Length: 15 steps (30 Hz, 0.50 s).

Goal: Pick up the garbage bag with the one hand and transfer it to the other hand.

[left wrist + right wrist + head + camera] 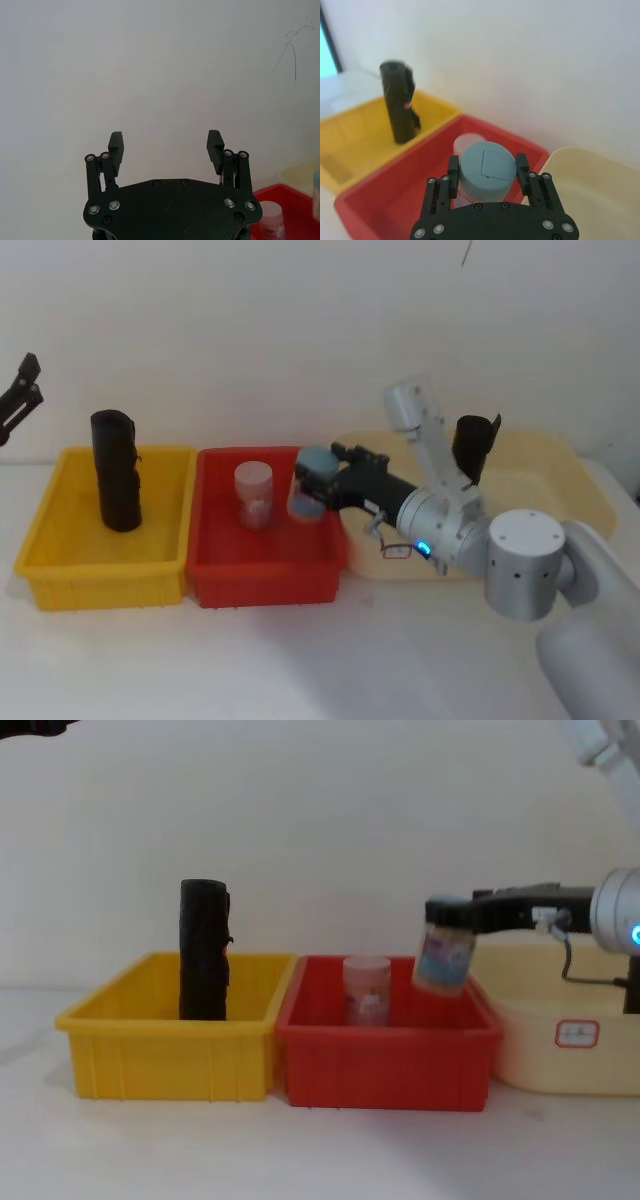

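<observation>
Black, the bag (474, 448) stands at our cream tub's (560, 465) far edge. Our right gripper (313, 487) clamps a blue-lidded jar (444, 948) above the red bin (265, 565), apparently relocating it; left gripper (165, 145) gapes empty.

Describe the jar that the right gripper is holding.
The jar looks like clear plastic, with a round grey-blue lid and a colourful label on its side. The right gripper clamps it at the lid, one finger on each side. It hangs tilted over the red bin, apart from the pink-lidded jar standing upright there.
</observation>
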Each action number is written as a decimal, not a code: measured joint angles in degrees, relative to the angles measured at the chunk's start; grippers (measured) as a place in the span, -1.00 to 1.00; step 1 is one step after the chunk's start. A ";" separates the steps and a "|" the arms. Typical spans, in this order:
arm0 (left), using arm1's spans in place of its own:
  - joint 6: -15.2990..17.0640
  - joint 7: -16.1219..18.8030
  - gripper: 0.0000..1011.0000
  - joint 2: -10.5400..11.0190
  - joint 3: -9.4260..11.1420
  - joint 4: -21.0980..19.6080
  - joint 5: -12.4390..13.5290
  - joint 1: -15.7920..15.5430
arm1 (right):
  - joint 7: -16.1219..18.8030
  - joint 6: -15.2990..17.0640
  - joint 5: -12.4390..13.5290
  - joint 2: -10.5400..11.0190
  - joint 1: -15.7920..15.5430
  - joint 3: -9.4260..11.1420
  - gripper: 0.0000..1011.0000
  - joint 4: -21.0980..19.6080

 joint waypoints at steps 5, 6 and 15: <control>0.00 0.00 0.98 0.00 0.00 0.00 0.00 0.00 | -0.97 -0.70 1.90 -0.58 0.16 2.35 0.32 -0.53; 0.00 0.00 0.98 0.00 0.00 0.00 0.00 0.00 | -1.41 -1.15 2.61 -0.74 0.29 3.26 0.32 -0.60; 0.00 0.00 0.98 0.00 0.00 0.00 0.00 0.00 | -4.05 -4.47 5.18 -0.99 1.35 7.66 0.32 0.51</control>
